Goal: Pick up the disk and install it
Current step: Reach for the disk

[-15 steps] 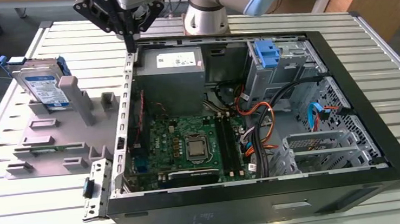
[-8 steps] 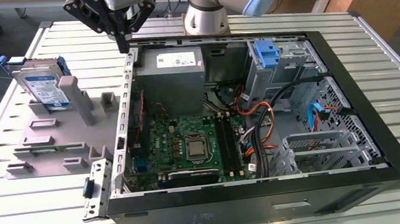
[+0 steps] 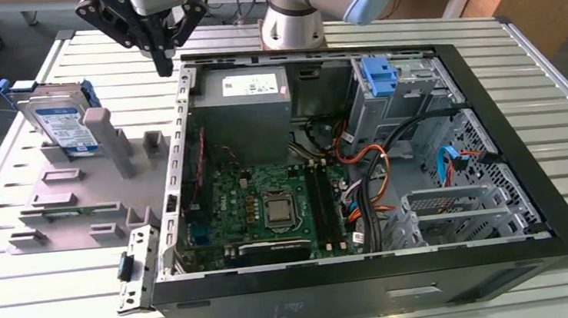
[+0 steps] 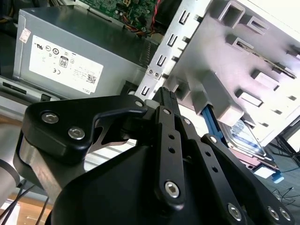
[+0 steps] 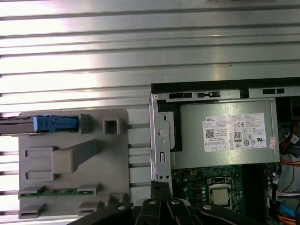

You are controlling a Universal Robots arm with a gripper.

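The disk (image 3: 61, 121), a silver drive with a white-and-blue label in a blue carrier, stands on edge in the grey fixture (image 3: 92, 199) on the exterior view's left, beside the open computer case (image 3: 367, 167). In the first wrist view the disk (image 5: 52, 123) appears edge-on, and in the second wrist view the disk (image 4: 249, 141) sits behind the fixture's posts. My gripper (image 3: 165, 67) hangs above the case's back corner, to the right of the disk and apart from it. Its fingers (image 4: 165, 93) are shut with nothing between them, and their tips (image 5: 161, 185) point down at the case wall.
A grey power supply box (image 3: 242, 93) with a white label sits in the case's back corner, under the gripper. A blue bracket (image 3: 378, 78) stands at the drive bay further right. The motherboard (image 3: 267, 207), cables (image 3: 367, 167) and a lower cage (image 3: 453, 206) occupy the case. The slatted table (image 3: 70, 301) surrounds everything.
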